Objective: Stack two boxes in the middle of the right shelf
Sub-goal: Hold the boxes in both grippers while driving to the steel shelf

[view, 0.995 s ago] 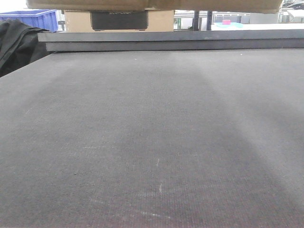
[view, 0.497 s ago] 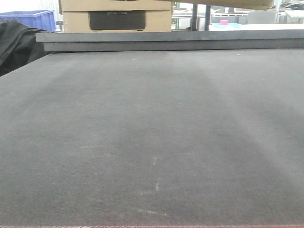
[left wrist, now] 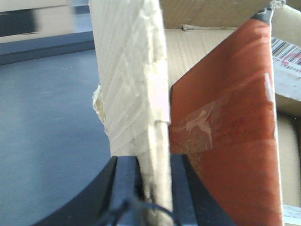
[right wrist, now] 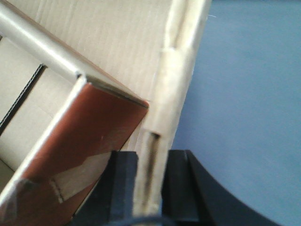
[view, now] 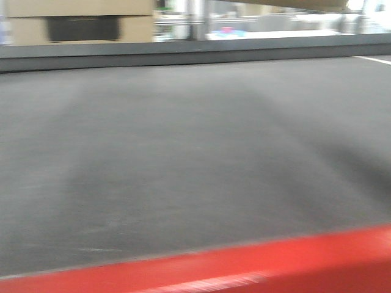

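Walls of the open box (left wrist: 131,70) are clamped one apiece in the left hand (left wrist: 154,165) and right hand (right wrist: 150,160), both narrowed tight on cardboard, apparently to share its weight and keep it level above the desk (view: 183,152).

Black-topped table (view: 183,152) with red front edge (view: 275,262).

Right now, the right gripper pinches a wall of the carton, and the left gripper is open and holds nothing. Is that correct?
Not quite. The left gripper is not open: the left wrist view shows it shut on a flap of the carton, with the cardboard clamped in it. The right gripper does pinch a wall of the carton.
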Tool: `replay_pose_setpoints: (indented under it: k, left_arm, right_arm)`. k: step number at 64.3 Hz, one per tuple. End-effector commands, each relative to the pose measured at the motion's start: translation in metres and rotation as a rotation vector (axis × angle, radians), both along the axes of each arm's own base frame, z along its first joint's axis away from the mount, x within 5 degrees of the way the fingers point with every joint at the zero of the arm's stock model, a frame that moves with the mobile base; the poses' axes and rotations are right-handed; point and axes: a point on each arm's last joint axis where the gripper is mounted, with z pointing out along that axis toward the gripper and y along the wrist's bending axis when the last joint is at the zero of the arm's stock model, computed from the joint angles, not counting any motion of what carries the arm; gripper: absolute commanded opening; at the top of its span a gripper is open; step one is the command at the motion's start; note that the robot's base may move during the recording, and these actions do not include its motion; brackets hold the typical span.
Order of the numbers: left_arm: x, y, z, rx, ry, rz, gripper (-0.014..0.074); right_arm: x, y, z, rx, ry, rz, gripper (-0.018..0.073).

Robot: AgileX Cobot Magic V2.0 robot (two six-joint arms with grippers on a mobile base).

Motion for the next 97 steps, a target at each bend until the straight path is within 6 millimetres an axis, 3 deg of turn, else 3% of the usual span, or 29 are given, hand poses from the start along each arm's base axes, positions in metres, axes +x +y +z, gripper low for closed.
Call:
replay_pose_setpoints:
  k: [1, 97]
  left_arm:
    - [-0.0055, 0.0033, 0.0166, -0.027, -0.128, 0.007, -0.0111]
    - [-0.0054, 0.0034, 0.0166, -0.026, -0.128, 0.008, -0.0111]
  right_arm:
    - [-0.0033, -0.0059, 0.0064, -0.035, -0.043, -0.019, -0.0151]
    - [-0.0033, -0.0059, 0.0064, -0.035, -0.043, -0.019, -0.0151]
